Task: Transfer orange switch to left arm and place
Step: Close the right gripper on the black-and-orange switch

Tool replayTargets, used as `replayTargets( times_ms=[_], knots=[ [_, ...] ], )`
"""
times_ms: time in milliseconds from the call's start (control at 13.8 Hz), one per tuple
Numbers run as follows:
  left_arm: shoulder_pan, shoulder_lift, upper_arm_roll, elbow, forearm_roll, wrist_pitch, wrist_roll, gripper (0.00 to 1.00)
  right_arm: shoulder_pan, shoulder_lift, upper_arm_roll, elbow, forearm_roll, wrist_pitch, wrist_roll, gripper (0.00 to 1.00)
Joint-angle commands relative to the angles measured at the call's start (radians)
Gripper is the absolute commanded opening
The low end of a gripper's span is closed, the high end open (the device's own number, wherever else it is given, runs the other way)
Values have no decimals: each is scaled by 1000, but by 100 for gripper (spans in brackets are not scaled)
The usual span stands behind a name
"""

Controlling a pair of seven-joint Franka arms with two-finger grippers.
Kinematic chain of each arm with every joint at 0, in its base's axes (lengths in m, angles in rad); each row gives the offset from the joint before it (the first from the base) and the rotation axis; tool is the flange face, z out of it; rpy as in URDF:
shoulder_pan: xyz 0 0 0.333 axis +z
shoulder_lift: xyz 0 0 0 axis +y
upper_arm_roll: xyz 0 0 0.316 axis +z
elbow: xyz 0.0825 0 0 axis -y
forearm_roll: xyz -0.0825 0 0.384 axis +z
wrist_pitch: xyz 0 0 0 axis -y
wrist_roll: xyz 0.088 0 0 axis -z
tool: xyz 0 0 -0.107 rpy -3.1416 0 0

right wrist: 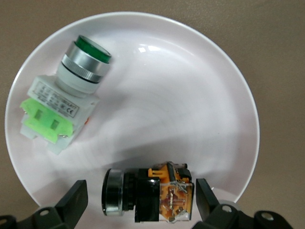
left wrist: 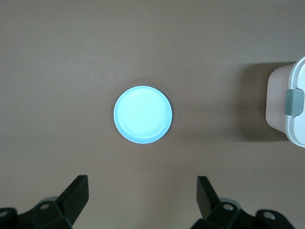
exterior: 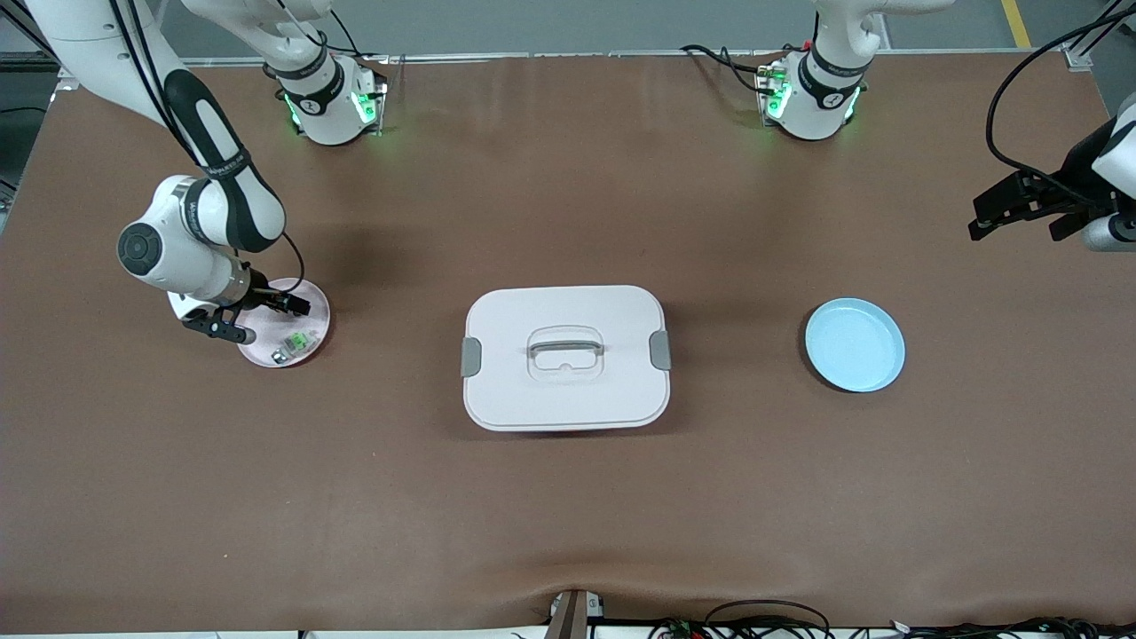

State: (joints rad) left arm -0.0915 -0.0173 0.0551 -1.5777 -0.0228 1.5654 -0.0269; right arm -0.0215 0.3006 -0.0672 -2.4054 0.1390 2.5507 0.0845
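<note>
Right pincer (exterior: 257,318) low over pink plate (exterior: 312,312), jaws spread either side of orange switch (right wrist: 147,195), which lies on its side on the plate, not clamped. Green switch (right wrist: 64,107) at switch's 10 o'clock in right wrist view. Left pincer (exterior: 1021,213) open, waiting above tabletop (exterior: 568,497); blue plate (left wrist: 143,114) at its 12 o'clock in left wrist view. Box (exterior: 565,357) between plates.

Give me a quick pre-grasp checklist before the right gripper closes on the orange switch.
1. Right gripper open, fingers either side of the orange switch: ok.
2. Orange switch lying on its side on the pink plate: ok.
3. Green switch apart from the orange switch and outside the fingers: ok.
4. Left gripper open, waiting over the table by the blue plate: ok.
5. Blue plate bare: ok.
6. Box lies between the two plates, lid on, so the carry must pass above or around it: not ok for a low straight path.
</note>
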Motion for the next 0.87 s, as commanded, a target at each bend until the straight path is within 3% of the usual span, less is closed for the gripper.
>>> replayTargets(
  times_ms=[0, 795],
  knots=[
    [3, 11, -3, 25, 11, -15, 10, 100, 5, 6, -2, -3, 8, 17, 0, 100],
    [3, 11, -3, 25, 11, -15, 10, 100, 5, 22, -2, 2, 8, 17, 0, 100]
  ],
)
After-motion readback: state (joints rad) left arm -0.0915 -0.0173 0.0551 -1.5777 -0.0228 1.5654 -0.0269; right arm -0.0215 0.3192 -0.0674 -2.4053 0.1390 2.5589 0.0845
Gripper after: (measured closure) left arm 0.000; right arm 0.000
